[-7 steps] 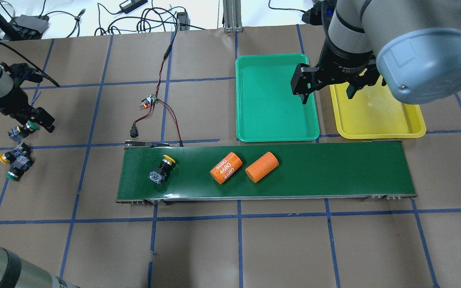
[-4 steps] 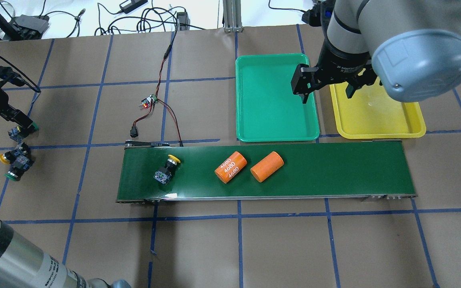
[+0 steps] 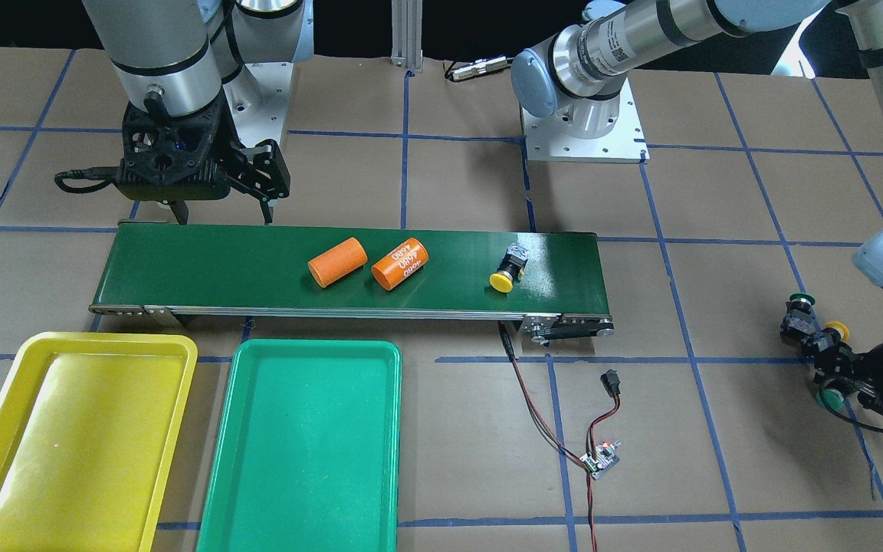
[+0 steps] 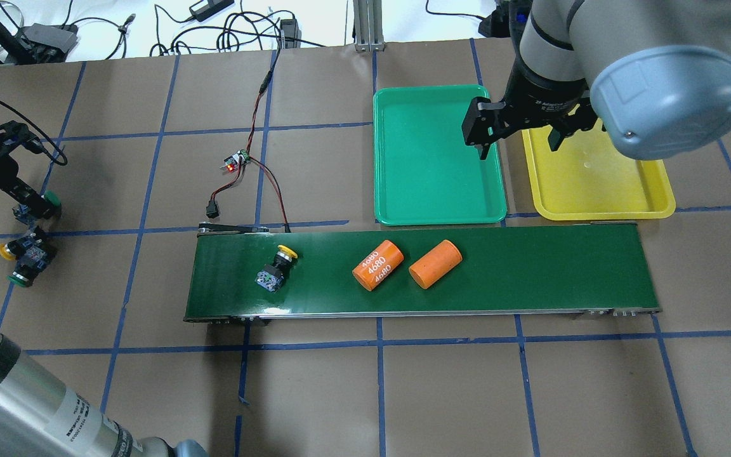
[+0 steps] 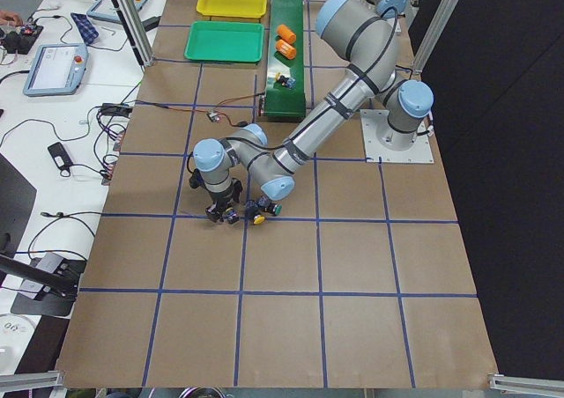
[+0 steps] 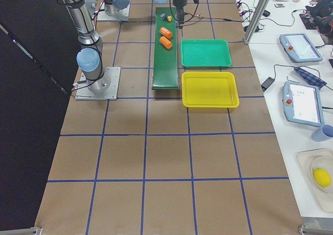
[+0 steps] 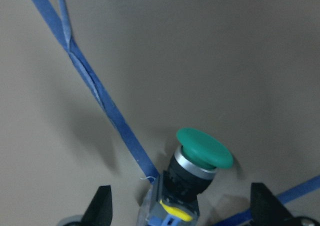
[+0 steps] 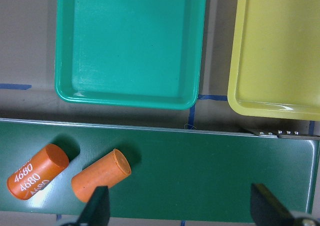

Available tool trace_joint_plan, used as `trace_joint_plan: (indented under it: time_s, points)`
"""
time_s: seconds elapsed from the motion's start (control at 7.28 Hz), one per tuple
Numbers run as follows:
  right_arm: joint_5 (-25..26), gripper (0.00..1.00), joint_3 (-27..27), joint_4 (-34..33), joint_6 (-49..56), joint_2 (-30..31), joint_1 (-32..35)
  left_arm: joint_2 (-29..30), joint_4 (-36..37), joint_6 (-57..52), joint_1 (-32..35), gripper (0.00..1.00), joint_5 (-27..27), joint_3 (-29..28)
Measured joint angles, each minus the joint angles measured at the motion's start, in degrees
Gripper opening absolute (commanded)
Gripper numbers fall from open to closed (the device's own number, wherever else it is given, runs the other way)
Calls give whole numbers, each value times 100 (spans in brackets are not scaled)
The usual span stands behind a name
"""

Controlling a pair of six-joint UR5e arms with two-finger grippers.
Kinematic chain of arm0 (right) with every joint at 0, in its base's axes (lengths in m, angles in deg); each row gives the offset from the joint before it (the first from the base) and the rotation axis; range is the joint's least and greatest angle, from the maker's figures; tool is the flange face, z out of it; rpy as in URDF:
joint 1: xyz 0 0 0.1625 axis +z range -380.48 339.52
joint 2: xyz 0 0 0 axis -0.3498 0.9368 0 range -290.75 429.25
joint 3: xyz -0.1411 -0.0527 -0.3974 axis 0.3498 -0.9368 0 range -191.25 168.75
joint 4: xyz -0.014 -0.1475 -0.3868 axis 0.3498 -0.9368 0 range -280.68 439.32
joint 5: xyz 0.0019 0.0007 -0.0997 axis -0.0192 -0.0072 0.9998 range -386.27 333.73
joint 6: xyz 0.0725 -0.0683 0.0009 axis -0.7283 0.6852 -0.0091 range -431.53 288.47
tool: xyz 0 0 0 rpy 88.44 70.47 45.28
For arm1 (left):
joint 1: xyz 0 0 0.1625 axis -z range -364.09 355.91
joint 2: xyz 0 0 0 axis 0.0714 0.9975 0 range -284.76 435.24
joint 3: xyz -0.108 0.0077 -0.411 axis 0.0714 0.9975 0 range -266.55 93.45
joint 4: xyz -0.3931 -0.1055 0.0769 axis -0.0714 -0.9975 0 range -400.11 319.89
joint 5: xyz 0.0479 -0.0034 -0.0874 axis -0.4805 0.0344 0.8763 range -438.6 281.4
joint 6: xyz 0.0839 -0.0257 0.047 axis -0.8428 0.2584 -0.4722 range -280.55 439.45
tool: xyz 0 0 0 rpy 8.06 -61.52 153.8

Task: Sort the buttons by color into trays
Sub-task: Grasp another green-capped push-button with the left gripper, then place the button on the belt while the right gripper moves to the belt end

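Note:
A yellow button (image 4: 278,264) lies on its side on the left part of the dark green belt (image 4: 530,266). At the table's far left lie a green button (image 4: 50,202), a yellow button (image 4: 6,252) and another green button (image 4: 19,278). My left gripper (image 7: 182,208) is low over the first green button (image 7: 202,158), open, one finger on each side of its body. The right gripper (image 4: 518,136) hangs open and holds nothing, above the gap between the green tray (image 4: 435,158) and the yellow tray (image 4: 594,184). Both trays hold nothing.
Two orange cylinders (image 4: 377,265) (image 4: 435,264) lie on the belt's middle. A small circuit board (image 4: 235,162) with red and black wires sits behind the belt's left end. Blue tape lines cross the brown table cover.
The belt carried the yellow button and both orange cylinders to the right. My left gripper shifted left and settled around the green button. The right gripper moved slightly farther back.

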Motion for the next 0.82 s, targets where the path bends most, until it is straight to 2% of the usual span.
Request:
trace_joint_plan:
  time_s: [0.14,0.41,0.82]
  points:
    - [-9,100,10,-26,-3,24,-1,-80,-3,-67,26,0,-9,45]
    - [2,100,19,62,-15,64,-19,-740,-315,829,326,0,-26,480]
    - [286,100,31,568,429,253,-394,-2409,-595,3505,1746,0,42,2038]
